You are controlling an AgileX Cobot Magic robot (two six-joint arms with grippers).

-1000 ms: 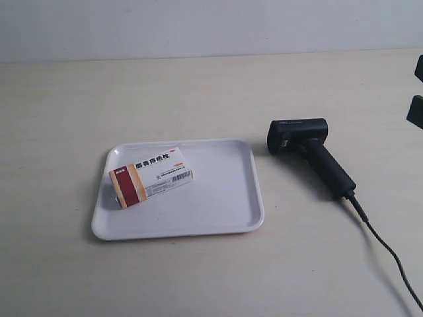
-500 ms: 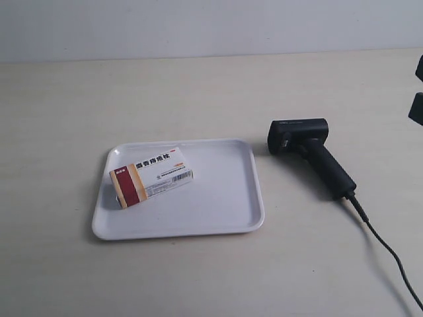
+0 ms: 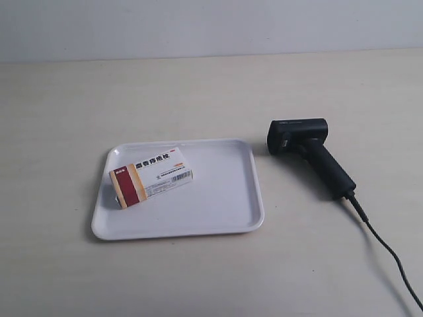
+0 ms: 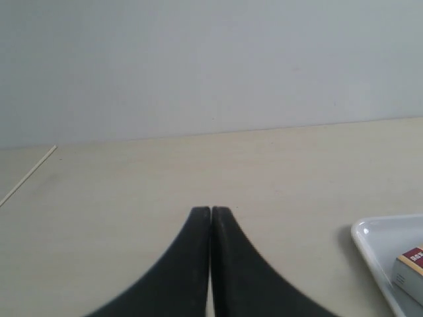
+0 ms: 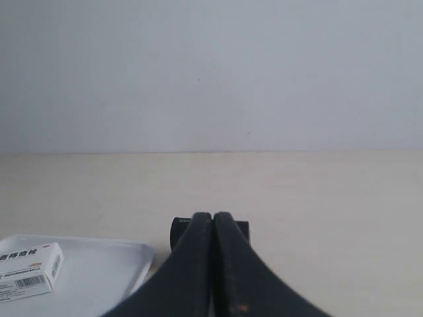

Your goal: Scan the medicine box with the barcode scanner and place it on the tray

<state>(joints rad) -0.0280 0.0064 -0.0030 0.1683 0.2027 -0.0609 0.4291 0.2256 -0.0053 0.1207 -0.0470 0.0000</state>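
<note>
Both pincers, left (image 4: 211,212) and right (image 5: 213,218), are clenched on nothing above the counter (image 3: 198,86). The medicine box (image 3: 151,176) lies inside the tray (image 3: 231,198); the barcode scanner (image 3: 310,155) rests beside it. A clean finish means retreating without disturbing either.

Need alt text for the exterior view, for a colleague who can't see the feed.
A medicine box lies inside a white tray on a pale table. A black barcode scanner lies on the table beside the tray, its cable running off the frame's edge. No arm or claw is visible.

Overhead exterior; low wrist views sharing tray (image 3: 231,218)
</note>
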